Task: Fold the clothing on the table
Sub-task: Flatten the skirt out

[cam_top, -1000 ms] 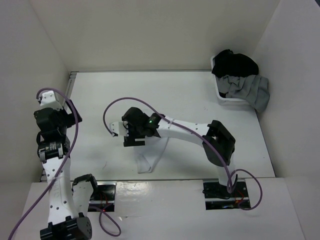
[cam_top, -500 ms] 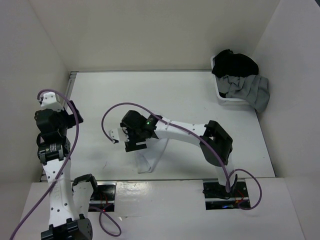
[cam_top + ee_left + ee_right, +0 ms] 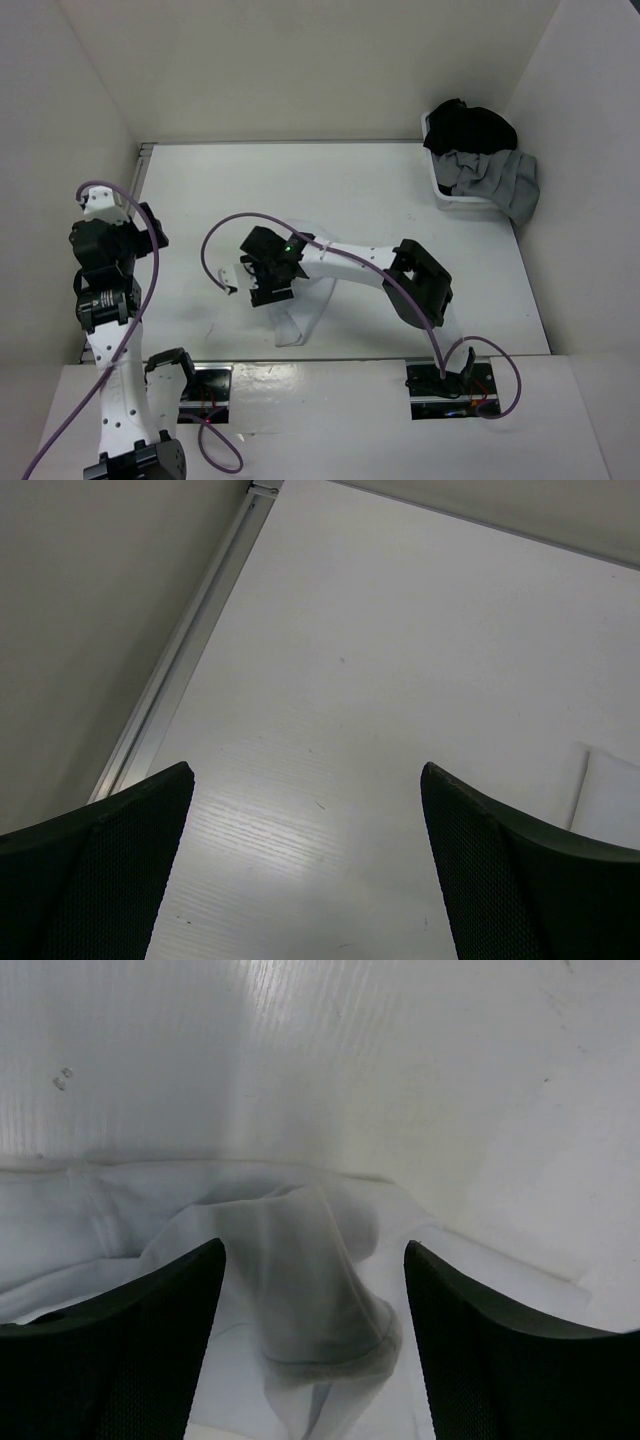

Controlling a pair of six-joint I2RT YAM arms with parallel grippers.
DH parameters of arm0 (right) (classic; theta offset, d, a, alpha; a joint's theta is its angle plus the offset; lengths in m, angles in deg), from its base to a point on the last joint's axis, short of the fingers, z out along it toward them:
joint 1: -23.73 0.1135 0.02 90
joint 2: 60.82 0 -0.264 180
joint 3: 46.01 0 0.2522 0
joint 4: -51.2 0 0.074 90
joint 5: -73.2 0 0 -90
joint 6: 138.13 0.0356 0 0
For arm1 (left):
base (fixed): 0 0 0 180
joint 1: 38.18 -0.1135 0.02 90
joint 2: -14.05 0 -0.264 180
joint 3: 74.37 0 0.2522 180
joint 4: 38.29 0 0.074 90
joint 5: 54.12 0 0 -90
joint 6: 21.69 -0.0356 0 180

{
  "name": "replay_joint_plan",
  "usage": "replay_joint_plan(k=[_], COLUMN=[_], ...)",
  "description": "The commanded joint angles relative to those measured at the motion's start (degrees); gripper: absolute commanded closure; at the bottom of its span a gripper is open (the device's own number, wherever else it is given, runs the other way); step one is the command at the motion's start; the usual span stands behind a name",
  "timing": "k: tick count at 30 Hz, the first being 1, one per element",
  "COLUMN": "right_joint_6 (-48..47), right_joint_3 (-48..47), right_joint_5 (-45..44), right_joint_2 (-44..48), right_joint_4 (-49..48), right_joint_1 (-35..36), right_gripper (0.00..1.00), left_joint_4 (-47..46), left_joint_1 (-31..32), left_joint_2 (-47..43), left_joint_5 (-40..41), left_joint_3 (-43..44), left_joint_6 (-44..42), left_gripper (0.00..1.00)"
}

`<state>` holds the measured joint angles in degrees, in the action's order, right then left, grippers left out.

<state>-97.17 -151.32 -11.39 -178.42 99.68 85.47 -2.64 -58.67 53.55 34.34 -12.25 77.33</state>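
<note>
White clothing point(image 3: 298, 322) at 6 o'clock on tabletop point(image 3: 350, 190), a rumpled, narrow strip. Fold looks partly done, not finished. Right gripper point(image 3: 312, 1252) jaws apart, straddling raised fabric ridge, not clamped. Left gripper point(image 3: 305, 780) released at 9 o'clock, idle.

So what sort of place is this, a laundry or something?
Probably a robotics test booth, not a laundry: a left arm and right arm bolted at the edge of a white table, white panels boxing it in, and a white garment lying on it.
</note>
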Motion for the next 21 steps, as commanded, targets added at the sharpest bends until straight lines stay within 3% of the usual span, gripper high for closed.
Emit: replay_joint_plan(k=[1, 6, 9, 14, 15, 16, 18, 19, 21], right_joint_6=[-0.27, 0.26, 0.78, 0.78, 0.78, 0.78, 0.78, 1.74, 1.75], right_joint_3=[-4.07, -5.22, -5.22, -5.22, -5.22, -4.7, -4.69, -4.69, -4.69], right_joint_5=[1.09, 1.09, 1.09, 1.09, 1.09, 0.57, 0.57, 0.04, -0.74], right_joint_2=[0.0, -1.05, -1.05, -1.58, -1.58, -1.58, -1.58, -1.58, -1.58], right_joint_4=[0.88, 0.88, 0.88, 0.88, 0.88, 0.18, 0.17, -0.35, -0.35], right_joint_1=[0.32, 0.32, 0.32, 0.32, 0.32, 0.32, 0.32, 0.32, 0.32], right_gripper=[0.24, 0.56, 0.69, 0.83, 0.96, 0.99, 0.96, 0.82, 0.69], left_joint_4=[-1.94, -1.94, -1.94, -1.94, -1.94, -1.94, -1.94, -1.94, -1.94], left_joint_1=[-0.34, -0.34, -0.34, -0.34, -0.34, -0.34, -0.34, -0.34, -0.34], left_joint_2=[-1.1, -1.1, -1.63, -1.63, -1.63, -1.63, -1.63, -1.63, -1.63], left_joint_5=[-1.79, -2.32, -2.33, -2.85, -3.38, -3.38, -3.38, -3.99, -4.0], left_joint_3=[-0.72, -0.72, -0.72, -0.72, -0.72, -0.72, -0.72, -0.72, -0.72], left_joint_6=[-0.67, -1.19, -1.19, -1.19, -1.19, -1.19, -1.72, -1.72, -1.72], left_gripper=[0.0, 0.0, 0.0, 0.0, 0.0, 0.0, 0.0, 0.0, 0.0])
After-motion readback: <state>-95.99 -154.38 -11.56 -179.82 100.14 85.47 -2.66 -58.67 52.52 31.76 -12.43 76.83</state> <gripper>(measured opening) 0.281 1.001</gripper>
